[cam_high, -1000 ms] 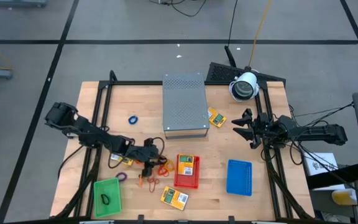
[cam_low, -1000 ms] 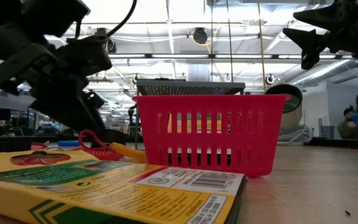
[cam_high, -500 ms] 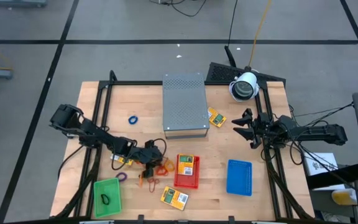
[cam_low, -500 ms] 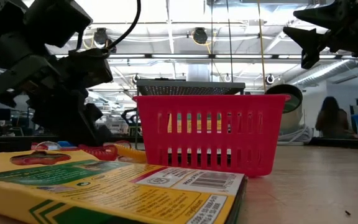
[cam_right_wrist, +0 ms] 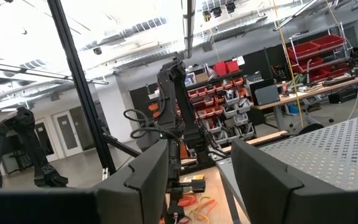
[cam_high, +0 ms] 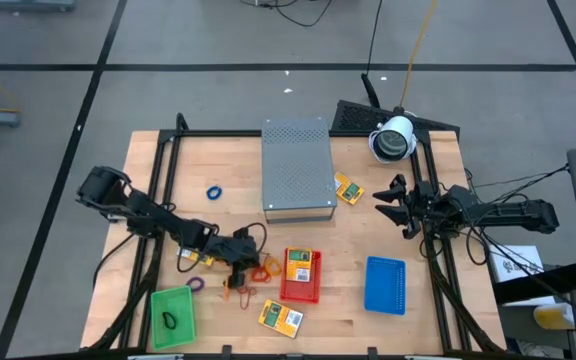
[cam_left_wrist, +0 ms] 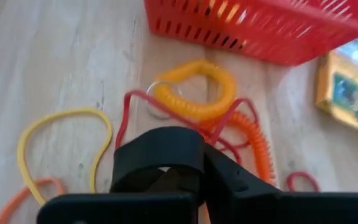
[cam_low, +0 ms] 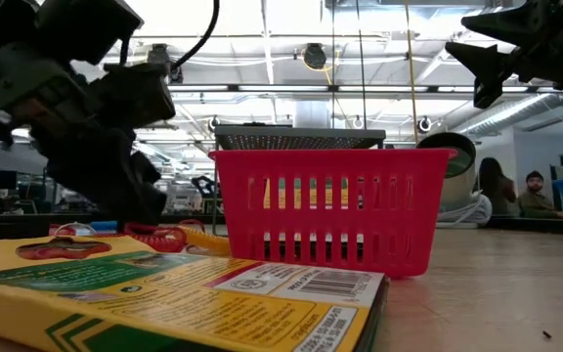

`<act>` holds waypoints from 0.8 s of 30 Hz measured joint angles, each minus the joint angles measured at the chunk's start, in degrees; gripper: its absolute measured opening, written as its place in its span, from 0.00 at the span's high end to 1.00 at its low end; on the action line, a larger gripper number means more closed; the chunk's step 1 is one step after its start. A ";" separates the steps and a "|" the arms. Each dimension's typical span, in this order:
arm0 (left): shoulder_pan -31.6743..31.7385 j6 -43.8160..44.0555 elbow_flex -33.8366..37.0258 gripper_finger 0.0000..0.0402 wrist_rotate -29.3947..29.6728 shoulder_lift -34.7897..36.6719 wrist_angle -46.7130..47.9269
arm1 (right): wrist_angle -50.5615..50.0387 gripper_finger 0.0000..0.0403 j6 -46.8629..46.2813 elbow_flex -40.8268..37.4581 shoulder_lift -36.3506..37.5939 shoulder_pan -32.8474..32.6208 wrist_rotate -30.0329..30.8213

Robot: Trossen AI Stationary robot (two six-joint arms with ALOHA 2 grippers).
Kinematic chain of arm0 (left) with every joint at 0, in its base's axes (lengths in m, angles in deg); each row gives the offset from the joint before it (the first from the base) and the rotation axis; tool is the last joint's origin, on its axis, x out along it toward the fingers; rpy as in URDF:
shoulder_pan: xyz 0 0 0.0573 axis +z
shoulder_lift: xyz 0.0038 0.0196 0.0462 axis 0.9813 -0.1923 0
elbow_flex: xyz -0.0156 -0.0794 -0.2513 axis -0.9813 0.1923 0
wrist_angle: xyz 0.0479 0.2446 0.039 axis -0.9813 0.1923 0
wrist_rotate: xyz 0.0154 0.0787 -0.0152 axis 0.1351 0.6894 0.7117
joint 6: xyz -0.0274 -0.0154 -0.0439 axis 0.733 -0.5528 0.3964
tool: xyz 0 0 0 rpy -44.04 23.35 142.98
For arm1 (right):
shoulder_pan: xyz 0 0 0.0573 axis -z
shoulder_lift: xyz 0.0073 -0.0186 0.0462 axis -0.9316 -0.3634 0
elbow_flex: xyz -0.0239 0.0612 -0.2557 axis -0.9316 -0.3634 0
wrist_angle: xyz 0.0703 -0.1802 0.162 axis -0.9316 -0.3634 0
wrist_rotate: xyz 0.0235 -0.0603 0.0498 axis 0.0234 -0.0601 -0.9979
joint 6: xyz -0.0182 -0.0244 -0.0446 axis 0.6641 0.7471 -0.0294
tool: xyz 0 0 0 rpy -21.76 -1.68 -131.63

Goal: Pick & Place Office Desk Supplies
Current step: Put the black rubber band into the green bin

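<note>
A tangle of rubber-band loops lies left of the red tray (cam_high: 301, 276): a thick orange loop (cam_left_wrist: 194, 93), a thin red band (cam_left_wrist: 127, 107), an orange coil (cam_left_wrist: 261, 148) and a yellow band (cam_left_wrist: 64, 127). My left gripper (cam_left_wrist: 204, 146) is down on this tangle (cam_high: 253, 270), slanting down, and shut. One yellow-and-green packet (cam_high: 301, 262) lies in the red tray; others (cam_high: 280, 317), (cam_high: 349, 189) rest flat on the table. A blue loop (cam_high: 213, 191) and a purple loop (cam_high: 196, 285) lie apart. My right gripper (cam_high: 393, 205) hangs open above the table's right side. My left gripper meets the tangle where the red band and the orange coil (cam_left_wrist: 219, 134) run in under its fingertips. The fingers come slanting down from the table's left. The fingers themselves hide the spot, so which loop is pinched cannot be told. The loops lie on the table.
A grey perforated box (cam_high: 298, 170) stands at the table's far middle. A blue tray (cam_high: 385, 285) sits near right, and a green tray (cam_high: 172, 318) with a dark piece near left. Black frame rails (cam_high: 158, 200) run along both sides.
My left gripper has shut over the tangle of loops while staying in place. A red loop that arched up beside it in the low view now lies lower on the table.
</note>
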 joint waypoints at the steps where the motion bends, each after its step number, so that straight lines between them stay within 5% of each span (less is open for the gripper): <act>1: 0.12 -0.02 0.00 0.97 0.05 0.77 -0.03 | 0.01 0.58 0.02 0.02 -0.02 0.00 -0.01; 15: 0.47 -1.92 0.00 0.98 1.45 14.44 4.00 | -0.01 0.58 0.00 0.02 -0.02 -0.01 -0.01; 24: -0.83 4.80 0.00 0.97 -11.49 22.37 6.32 | -0.01 0.58 0.00 0.02 -0.02 0.01 -0.01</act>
